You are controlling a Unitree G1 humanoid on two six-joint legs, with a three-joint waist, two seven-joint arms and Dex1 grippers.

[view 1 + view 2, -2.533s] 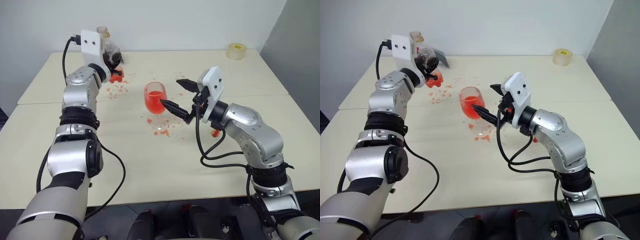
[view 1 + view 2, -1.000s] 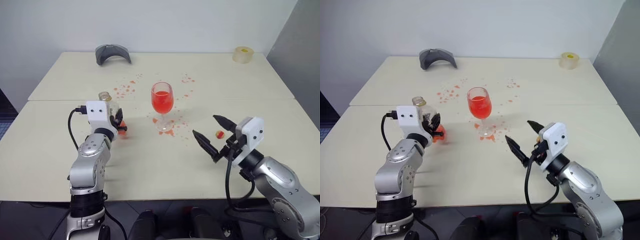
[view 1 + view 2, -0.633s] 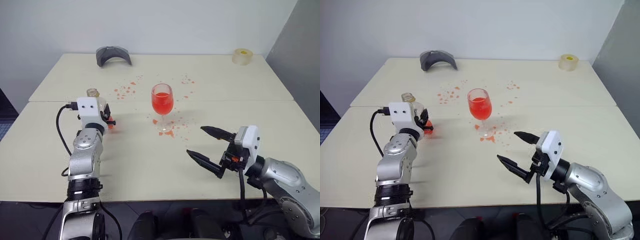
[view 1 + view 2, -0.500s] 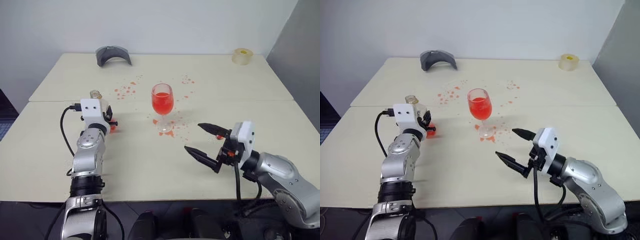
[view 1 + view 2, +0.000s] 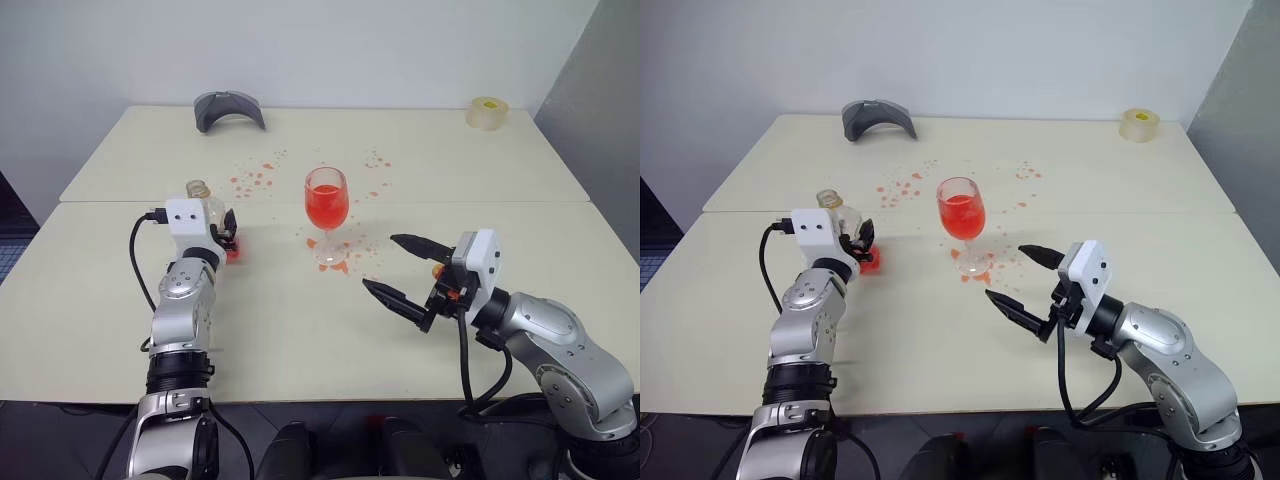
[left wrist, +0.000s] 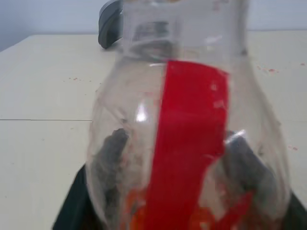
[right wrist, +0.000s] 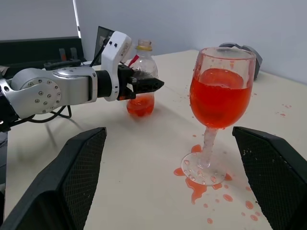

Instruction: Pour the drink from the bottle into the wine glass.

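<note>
The left jaws sit on either side of the bottle (image 7: pixel 140 79). The bottle stands upright on the table (image 5: pixel 300 340), near its left side, and its rounded body lies between them. Seen through the clear plastic from the left wrist, a dark finger shows on each side of the bottle. I cannot tell whether the jaws press on it or stand just off it. A red strip (image 6: pixel 192 143) runs down the bottle's body, and a little of the red-orange drink (image 7: pixel 140 106) lies in its bottom.

The right jaws are spread wide and hold nothing. They hang level above the table, pointing toward the glass (image 5: pixel 326 200) and stopping short of it, with a clear gap between their tips and the stem.

The glass stands upright near the table's middle, to the right of the bottle and well apart from it. Its bowl is more than half full of drink (image 7: pixel 219 98). Red puddles and drops (image 5: pixel 335 262) lie around its foot, and smaller splashes (image 5: pixel 250 180) dot the table behind it.

At the far edge lie a grey curved object (image 5: pixel 228 108) on the left and a roll of tape (image 5: pixel 486 112) at the right corner. A seam runs across the table behind the glass.
</note>
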